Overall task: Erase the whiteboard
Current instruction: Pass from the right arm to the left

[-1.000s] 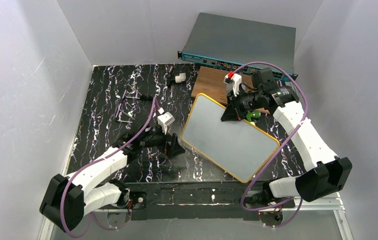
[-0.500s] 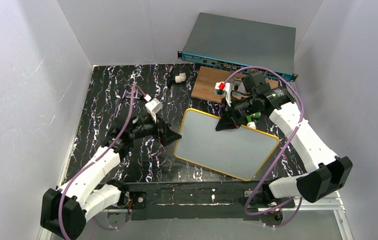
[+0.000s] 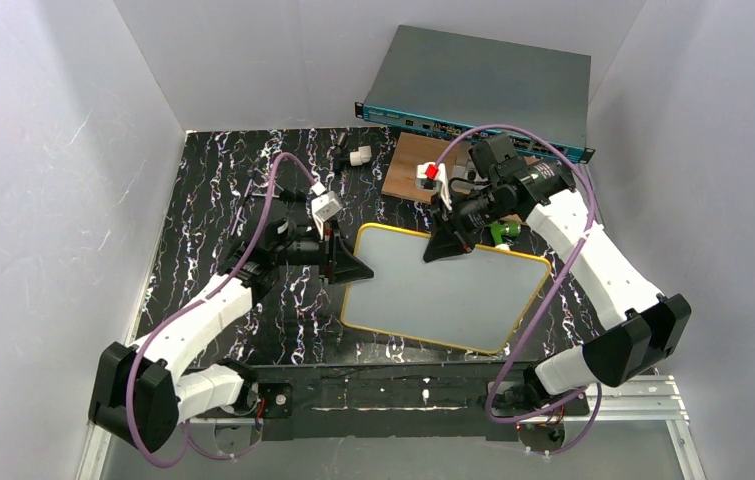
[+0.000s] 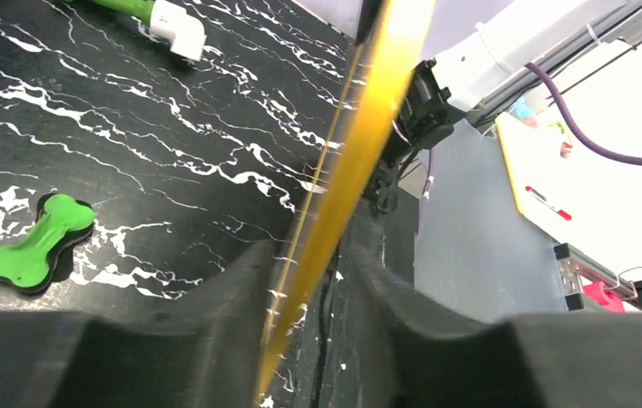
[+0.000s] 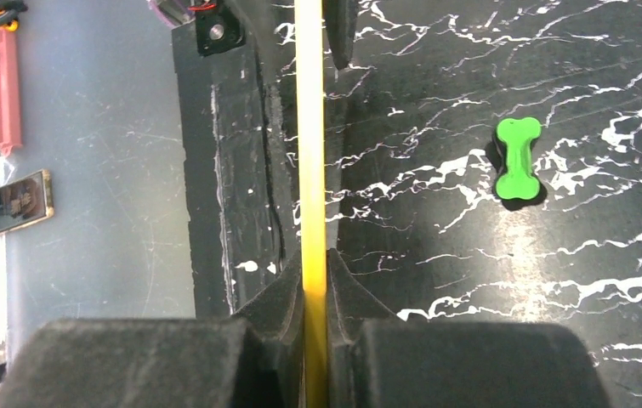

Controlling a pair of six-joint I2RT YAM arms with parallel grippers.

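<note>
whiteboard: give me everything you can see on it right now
The whiteboard is a flat white rectangle with rounded corners and a thin yellow-orange rim; its face shows no marks. It appears lifted off the black marbled table. The right end effector is clamped on its far edge; the left end effector straddles its left edge, a gap showing.

The left arm (image 3: 198, 320) and right arm (image 3: 603, 265) are clad in white shells with black joint housings; a purple cable (image 3: 501, 127) is looped along each; black fingers (image 4: 207, 348) are fitted.
</note>
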